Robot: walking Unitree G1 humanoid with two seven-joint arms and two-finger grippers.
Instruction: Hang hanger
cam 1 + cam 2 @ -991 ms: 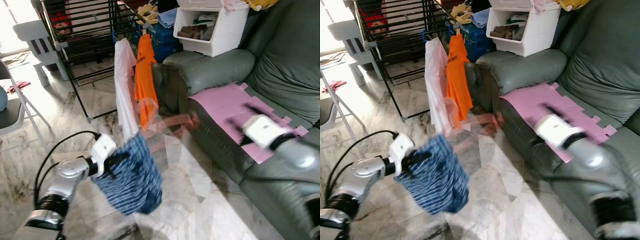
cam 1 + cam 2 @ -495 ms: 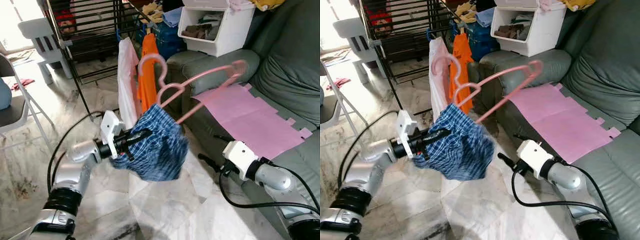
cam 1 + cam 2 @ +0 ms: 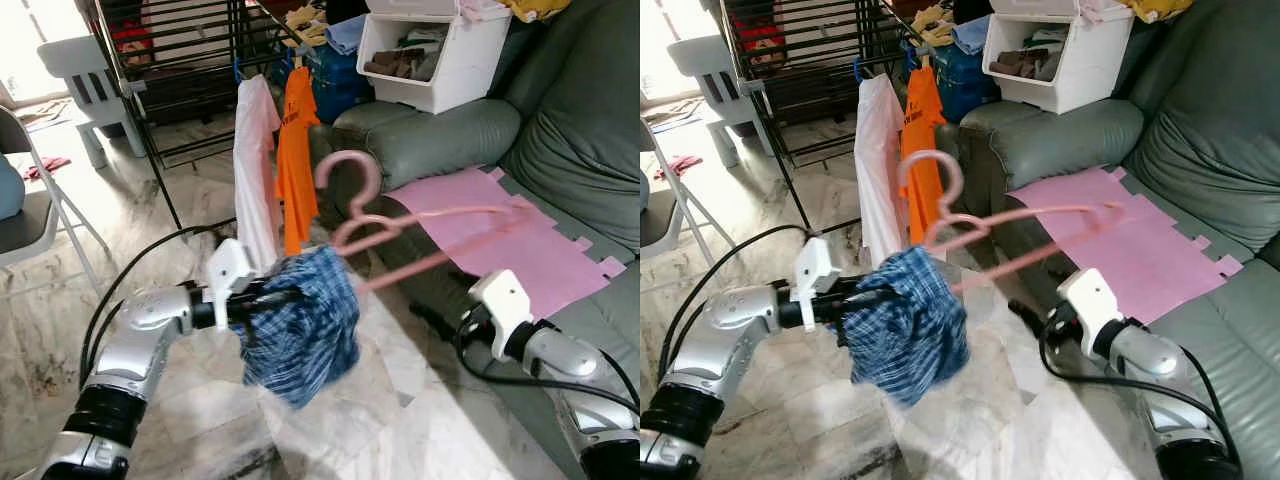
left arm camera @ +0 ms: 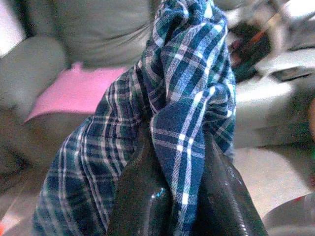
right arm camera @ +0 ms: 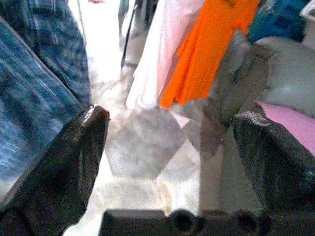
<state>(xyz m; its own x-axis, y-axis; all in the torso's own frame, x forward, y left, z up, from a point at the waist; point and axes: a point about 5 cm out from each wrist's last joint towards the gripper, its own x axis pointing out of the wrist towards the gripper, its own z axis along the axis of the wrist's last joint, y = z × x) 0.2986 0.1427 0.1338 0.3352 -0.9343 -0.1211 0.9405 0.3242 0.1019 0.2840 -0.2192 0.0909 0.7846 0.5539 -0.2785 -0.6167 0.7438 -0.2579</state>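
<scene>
By grey sofa [image 3: 560, 110], left claw [image 4: 170, 196] pinches blue plaid cloth [image 3: 300, 325] on pink hanger [image 3: 420, 235]; right claw [image 5: 170, 142] spread.

floor [image 3: 400, 400]: bare marble between the arms, open to pass | sofa [image 3: 440, 140]: walls off the right | drying rack [image 3: 170, 60]: stands ahead-left | white shirt [image 3: 255, 170] and orange shirt [image 3: 297, 150]: hang side by side off the rack | folding chair [image 3: 25, 215]: far left
</scene>
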